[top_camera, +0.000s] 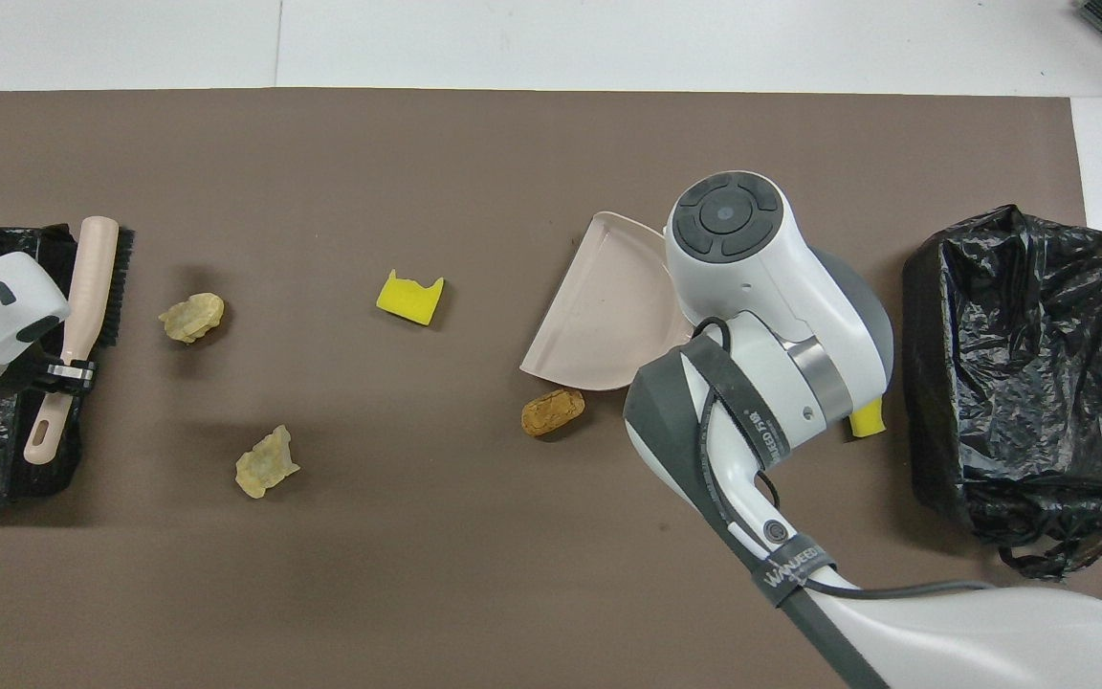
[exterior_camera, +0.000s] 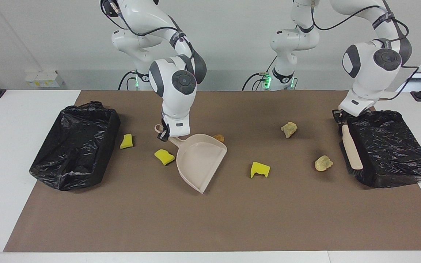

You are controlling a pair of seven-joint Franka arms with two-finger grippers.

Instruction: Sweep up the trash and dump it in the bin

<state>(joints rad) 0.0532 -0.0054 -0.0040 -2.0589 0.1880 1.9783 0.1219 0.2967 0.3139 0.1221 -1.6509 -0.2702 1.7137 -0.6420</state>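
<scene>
Here, the right gripper (exterior_camera: 163,133) is clamped on the dustpan (exterior_camera: 200,160) handle, the left gripper (exterior_camera: 340,117) on the brush (exterior_camera: 351,150). The pan mouth faces the yellow sponge (exterior_camera: 260,170), while the pale lump (exterior_camera: 323,163) lies well apart from the pan, beside the brush. Judged risk: 1 long sweep may roll that lump wide of the pan.

Counted are three yellow sponge chunks (exterior_camera: 260,170), three tan lumps (exterior_camera: 323,163), two black bins (exterior_camera: 75,145), one dustpan (exterior_camera: 200,160) and one brush (exterior_camera: 351,148).

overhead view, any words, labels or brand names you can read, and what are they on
"WANJEED": on the black strap around the right arm's lower link and cable.
A second line of print runs along the grey band on the right arm's wrist; it is too blurred to read with confidence.
No readable text on the dustpan, the brush or the bin bags.
</scene>
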